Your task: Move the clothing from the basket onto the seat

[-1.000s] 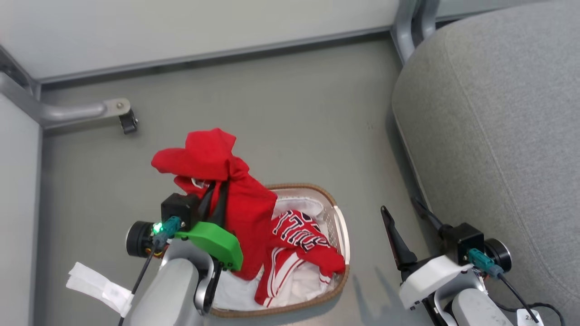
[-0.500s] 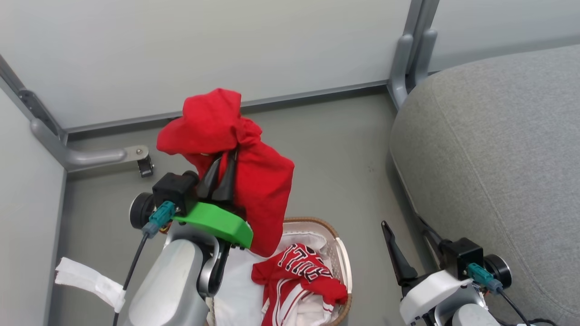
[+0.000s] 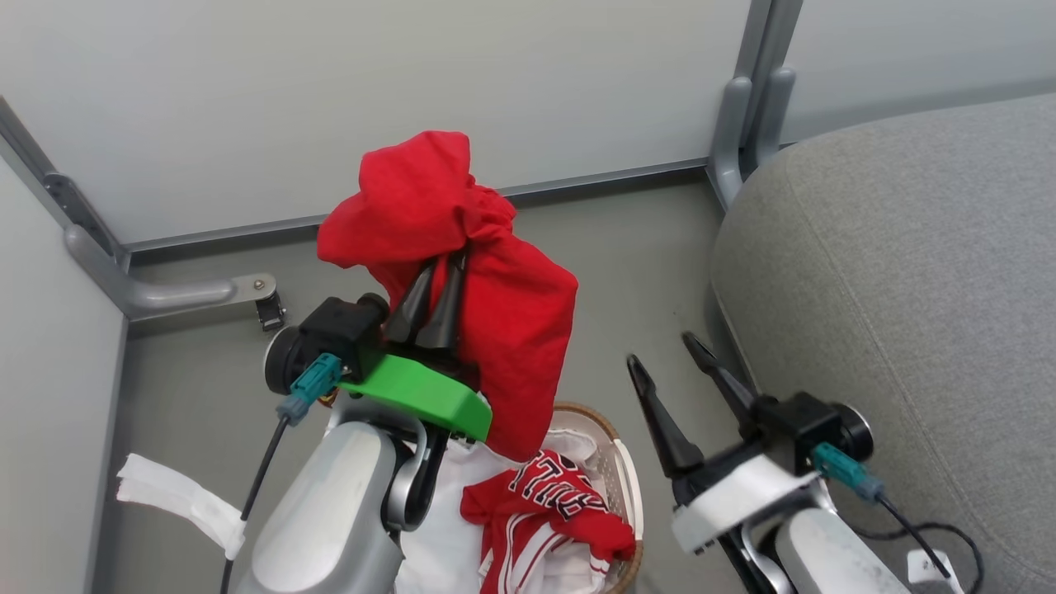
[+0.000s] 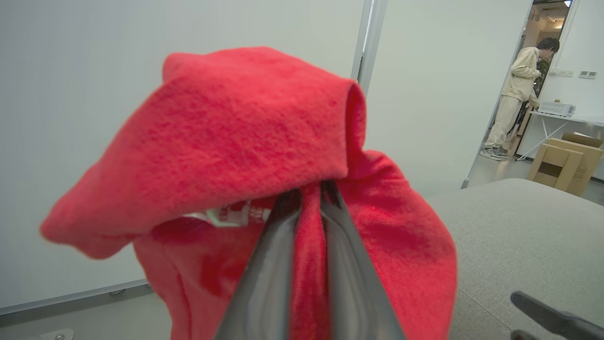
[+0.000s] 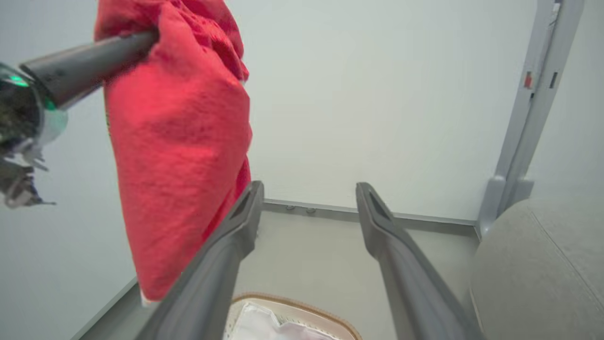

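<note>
My left gripper (image 3: pixel 444 266) is shut on a plain red garment (image 3: pixel 503 322) and holds it high above the basket (image 3: pixel 629 487); the cloth drapes over the fingertips and hangs down. The left wrist view shows both fingers (image 4: pixel 278 264) pinching a fold of that red garment (image 4: pixel 245 141). A second piece of clothing (image 3: pixel 561 503), red with white stripes and black-and-white lettering, lies in the basket on the white liner (image 3: pixel 450 544). My right gripper (image 3: pixel 664 355) stands open and empty between basket and seat (image 3: pixel 907 272). The right wrist view shows its spread fingers (image 5: pixel 226 255), the hanging garment (image 5: pixel 179 156) and the basket rim (image 5: pixel 302 307).
White partition panels with grey posts (image 3: pixel 747 107) close the corner behind. A grey caster leg (image 3: pixel 198 293) lies on the floor at left. A white fabric strip (image 3: pixel 177 499) hangs beside my left forearm. A person (image 4: pixel 516 94) stands far off by a cardboard box (image 4: pixel 564 160).
My left gripper has lifted the red garment up out of the basket and a little rightward. The right gripper has moved up and left, toward the basket. The camera has tilted up.
</note>
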Motion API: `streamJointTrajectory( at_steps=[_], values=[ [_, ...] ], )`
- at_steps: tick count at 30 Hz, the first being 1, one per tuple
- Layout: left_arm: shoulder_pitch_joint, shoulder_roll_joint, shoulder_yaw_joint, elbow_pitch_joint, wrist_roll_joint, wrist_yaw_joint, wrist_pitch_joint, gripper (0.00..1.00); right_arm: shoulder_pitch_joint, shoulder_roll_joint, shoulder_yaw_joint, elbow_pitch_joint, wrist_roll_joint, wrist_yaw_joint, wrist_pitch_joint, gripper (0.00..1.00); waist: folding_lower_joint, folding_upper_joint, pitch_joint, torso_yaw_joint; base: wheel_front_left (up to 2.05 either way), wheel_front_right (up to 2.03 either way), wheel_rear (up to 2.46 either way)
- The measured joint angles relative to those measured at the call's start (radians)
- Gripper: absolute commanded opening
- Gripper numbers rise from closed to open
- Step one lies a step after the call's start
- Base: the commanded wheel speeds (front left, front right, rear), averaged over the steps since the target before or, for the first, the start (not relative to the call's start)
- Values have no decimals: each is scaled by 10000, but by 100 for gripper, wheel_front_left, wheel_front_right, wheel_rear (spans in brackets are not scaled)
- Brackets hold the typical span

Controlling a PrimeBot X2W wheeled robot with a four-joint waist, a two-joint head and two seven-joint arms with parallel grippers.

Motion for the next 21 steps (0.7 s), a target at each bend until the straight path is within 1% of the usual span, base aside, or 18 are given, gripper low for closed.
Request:
streamJointTrajectory(
  at_steps=[3,7,12,21],
  values=[
    [-16,0,-234,4,-52,29,0,0,-747,-12,658,-384,330,0,0,100,0,0,65,73,0,0,0],
    [-93,4,-545,-52,-247,71,0,0,-1749,-171,1484,-303,451,0,-2,100,0,0,169,255,0,0,0],
    [-181,-4,-1103,-176,-579,134,0,0,-2679,-291,2274,667,355,0,-4,100,0,0,289,596,0,0,0],
    [-240,2,-1919,-291,-1099,165,2,0,-3643,-150,3210,2497,407,0,-4,100,0,0,467,1219,0,0,0]
  ],
)
